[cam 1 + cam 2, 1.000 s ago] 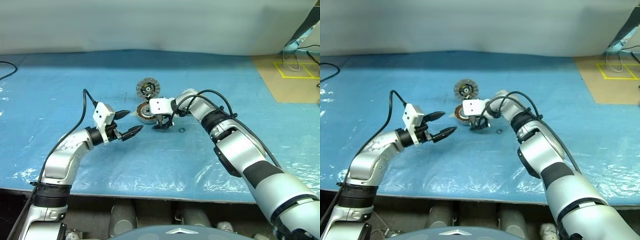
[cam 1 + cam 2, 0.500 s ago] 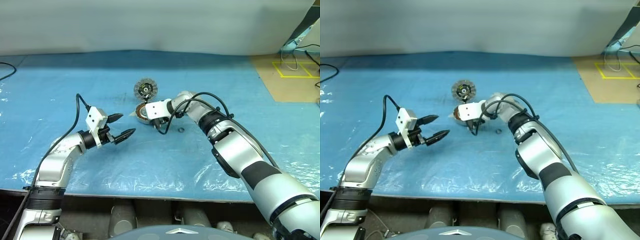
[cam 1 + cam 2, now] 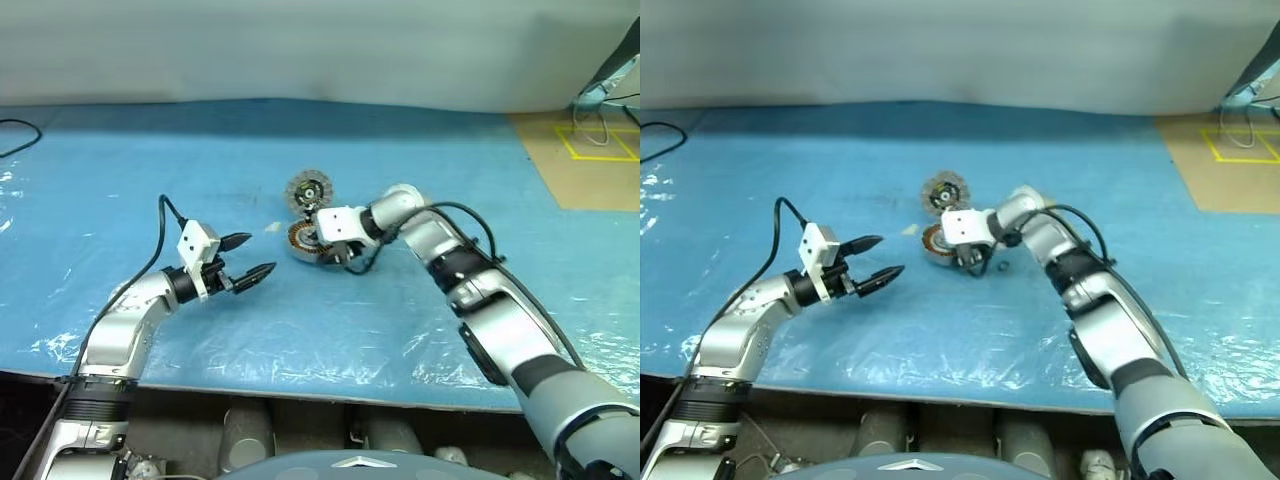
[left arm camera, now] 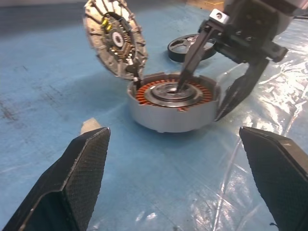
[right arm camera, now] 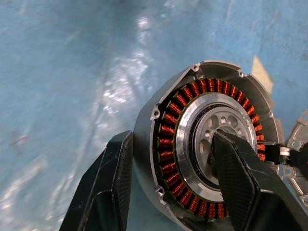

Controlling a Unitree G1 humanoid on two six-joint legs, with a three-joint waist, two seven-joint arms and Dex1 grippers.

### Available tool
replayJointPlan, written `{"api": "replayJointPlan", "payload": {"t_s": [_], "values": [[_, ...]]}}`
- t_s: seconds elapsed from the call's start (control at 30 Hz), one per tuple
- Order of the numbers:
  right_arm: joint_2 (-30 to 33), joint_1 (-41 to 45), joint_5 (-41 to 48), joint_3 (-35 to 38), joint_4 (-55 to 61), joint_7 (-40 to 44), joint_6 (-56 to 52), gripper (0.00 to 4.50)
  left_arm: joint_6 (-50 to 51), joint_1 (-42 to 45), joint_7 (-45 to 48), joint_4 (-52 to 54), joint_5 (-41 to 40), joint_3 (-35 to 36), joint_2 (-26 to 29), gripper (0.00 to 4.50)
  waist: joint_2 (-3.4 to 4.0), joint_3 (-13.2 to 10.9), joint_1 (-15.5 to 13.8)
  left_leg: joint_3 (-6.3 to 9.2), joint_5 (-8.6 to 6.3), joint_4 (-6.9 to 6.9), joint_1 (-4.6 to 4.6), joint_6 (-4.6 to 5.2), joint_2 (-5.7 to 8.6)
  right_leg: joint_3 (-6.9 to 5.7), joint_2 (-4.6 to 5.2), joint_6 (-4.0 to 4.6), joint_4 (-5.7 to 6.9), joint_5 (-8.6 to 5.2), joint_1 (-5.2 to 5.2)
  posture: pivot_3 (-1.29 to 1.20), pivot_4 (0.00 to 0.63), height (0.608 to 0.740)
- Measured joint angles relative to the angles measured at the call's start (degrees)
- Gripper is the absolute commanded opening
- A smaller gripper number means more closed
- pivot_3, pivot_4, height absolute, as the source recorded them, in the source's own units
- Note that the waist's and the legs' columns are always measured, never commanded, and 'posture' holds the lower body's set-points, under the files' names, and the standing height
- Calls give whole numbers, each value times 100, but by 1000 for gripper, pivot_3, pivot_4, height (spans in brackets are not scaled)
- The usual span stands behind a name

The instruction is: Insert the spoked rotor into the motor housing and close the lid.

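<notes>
1. No brand, label or writing can be read on any part.
2. The motor housing (image 4: 172, 102) sits on the blue plastic-covered surface (image 3: 330, 330), open side up, its ring of copper-orange windings around a silvery centre with small holes.
3. The lid (image 4: 114, 37) stands tilted on edge, touching the housing's far rim, its mostly silvery-grey inner face with ribs turned towards the left wrist camera.
4. The spoked rotor (image 4: 185, 46) lies flat on the surface just behind the housing, partly hidden by the right gripper (image 4: 211, 89).
5. The right gripper pinches the housing wall: one finger inside at the centre, the other outside against the silver wall. The right wrist view shows this straddle close up, the wall and windings between the two fingers.
6. The left gripper (image 3: 246, 259) hovers above the surface well to the left of the housing, its fingers spread wide and holding nothing.
7. Compared with a second ago, the right gripper's fingers were wider apart beside the housing and have now narrowed onto its wall; the right arm has drawn back, and the housing and lid sit further to the right in the head views, though the camera has also shifted.
8. A small pale scrap (image 4: 91, 126) lies on the surface to the left of the housing, clear in the left wrist view.
</notes>
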State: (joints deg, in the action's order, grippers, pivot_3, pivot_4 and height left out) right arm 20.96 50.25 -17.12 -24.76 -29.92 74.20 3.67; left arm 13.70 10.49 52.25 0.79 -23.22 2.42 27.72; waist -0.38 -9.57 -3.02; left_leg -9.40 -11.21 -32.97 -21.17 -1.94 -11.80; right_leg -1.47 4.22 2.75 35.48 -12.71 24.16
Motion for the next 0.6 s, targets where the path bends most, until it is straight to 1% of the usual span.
{"api": "replayJointPlan", "payload": {"t_s": [0.13,0.23,0.33,0.47,0.57,0.6], "values": [[411,-713,1,-19,1408,88,-742,2145,3,13,103,-45,3,-139,-17,4500,0,0,7,0,-7,3,23,-16,0,3,0,-2,2,0,-13,0,150,740],[490,-912,-32,-69,1913,61,-1167,2145,1,90,201,-191,10,-214,-16,4500,-1,0,20,-2,-6,5,31,-18,1,7,0,-2,2,0,-16,0,150,740],[423,-923,-73,-133,2024,-47,-1444,2145,-11,257,264,-389,48,-245,-16,4500,-6,4,40,-2,-4,12,38,-21,1,8,0,-2,2,0,-19,0,150,740],[185,-913,-125,-221,2007,-290,-1764,2145,-21,412,360,-536,80,-306,-64,4500,-19,12,118,-12,-1,27,70,-29,0,20,-2,-3,3,0,-30,0,150,740],[127,-898,-143,-329,1962,-440,-1758,2145,-61,484,427,-581,101,-324,-76,4500,-22,12,163,-17,2,56,115,-35,2,24,-2,-7,0,-3,-62,0,150,740],[124,-898,-142,-353,1939,-475,-1709,2145,-75,490,448,-588,107,-324,-76,4500,-21,12,170,-18,3,67,122,-35,2,24,-2,-21,-4,-11,-69,0,150,740]]}}
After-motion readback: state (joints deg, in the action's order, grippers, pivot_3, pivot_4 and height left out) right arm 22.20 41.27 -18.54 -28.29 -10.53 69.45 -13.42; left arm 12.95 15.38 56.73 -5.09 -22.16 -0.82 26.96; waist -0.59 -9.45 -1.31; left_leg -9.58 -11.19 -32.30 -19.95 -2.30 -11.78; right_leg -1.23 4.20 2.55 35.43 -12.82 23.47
